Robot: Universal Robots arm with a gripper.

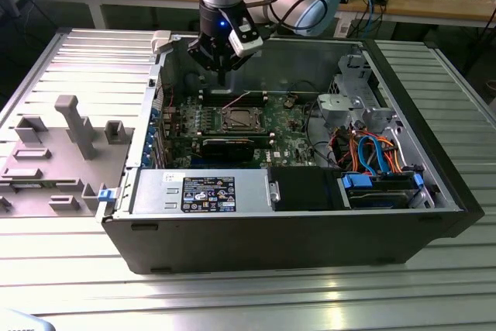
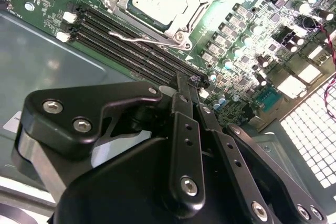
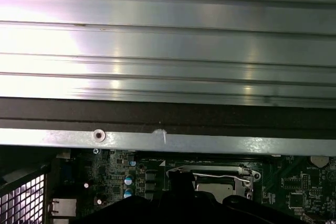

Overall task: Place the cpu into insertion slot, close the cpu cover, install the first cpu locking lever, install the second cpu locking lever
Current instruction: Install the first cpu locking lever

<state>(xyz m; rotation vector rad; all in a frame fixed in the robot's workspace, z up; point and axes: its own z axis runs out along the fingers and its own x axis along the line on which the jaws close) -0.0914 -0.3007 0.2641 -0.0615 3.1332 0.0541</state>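
Claw [image 1: 222,77]: fingers together, empty, hovering above motherboard [image 1: 291,133] nr case rear wall; cpu [image 2: 160,1] seated in insertion slot [image 1: 237,121]; cpu cover [image 2: 195,11] down over it; lever [image 2: 139,39] raised at socket edge.

Claw [image 1: 221,81] above the motherboard [image 1: 256,125], behind the insertion slot [image 1: 237,120].
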